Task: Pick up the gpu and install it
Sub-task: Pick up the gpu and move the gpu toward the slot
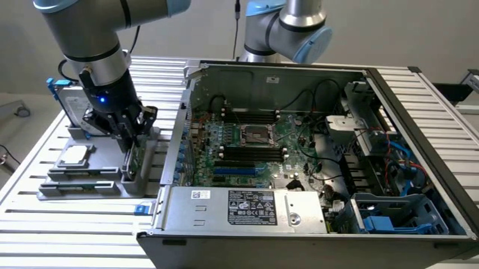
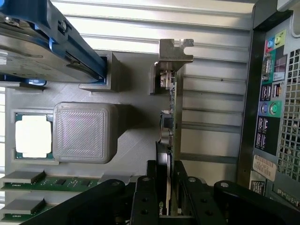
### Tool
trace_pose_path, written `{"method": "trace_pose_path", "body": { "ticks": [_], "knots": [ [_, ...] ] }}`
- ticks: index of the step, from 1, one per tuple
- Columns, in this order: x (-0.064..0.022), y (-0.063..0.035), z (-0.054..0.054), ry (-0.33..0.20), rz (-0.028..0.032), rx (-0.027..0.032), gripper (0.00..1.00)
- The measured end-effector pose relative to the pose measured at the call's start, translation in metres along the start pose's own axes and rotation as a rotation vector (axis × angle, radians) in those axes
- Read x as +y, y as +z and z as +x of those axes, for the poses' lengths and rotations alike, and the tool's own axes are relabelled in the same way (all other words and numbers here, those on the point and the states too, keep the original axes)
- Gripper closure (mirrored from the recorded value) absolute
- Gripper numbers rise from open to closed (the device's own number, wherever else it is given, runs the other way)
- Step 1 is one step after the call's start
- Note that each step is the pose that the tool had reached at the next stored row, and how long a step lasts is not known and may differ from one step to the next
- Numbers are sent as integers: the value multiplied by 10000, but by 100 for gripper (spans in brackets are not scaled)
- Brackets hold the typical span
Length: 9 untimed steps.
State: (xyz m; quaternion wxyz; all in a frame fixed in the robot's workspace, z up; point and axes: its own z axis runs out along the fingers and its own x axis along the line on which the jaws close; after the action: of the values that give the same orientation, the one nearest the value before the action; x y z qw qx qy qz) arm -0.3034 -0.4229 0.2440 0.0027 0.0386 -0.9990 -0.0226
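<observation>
Gripper (image 2: 167, 183) jaws clamp both faces of the gpu (image 2: 172, 101), standing on edge in the grey fixture (image 2: 133, 140) beneath the hand.

No text, brand or number is legible. The power supply (image 1: 187, 216) carries a black rating label (image 1: 252, 206) with rows of small white print and marks, all unreadable. A small white sticker (image 1: 199, 194) beside it is also unreadable. The case rear panel (image 2: 258, 70) carries a pale sticker (image 2: 265, 166) with fine print, also unreadable.
</observation>
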Motion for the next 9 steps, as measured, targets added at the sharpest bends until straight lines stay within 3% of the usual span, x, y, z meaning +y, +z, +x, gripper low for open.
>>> {"method": "trace_pose_path", "body": {
  "ticks": [5, 9],
  "knots": [
    [0, -1, 0, -1, -10, -3, 74],
    [3, -63, 0, -1, -101, -6, 74]
  ]
}}
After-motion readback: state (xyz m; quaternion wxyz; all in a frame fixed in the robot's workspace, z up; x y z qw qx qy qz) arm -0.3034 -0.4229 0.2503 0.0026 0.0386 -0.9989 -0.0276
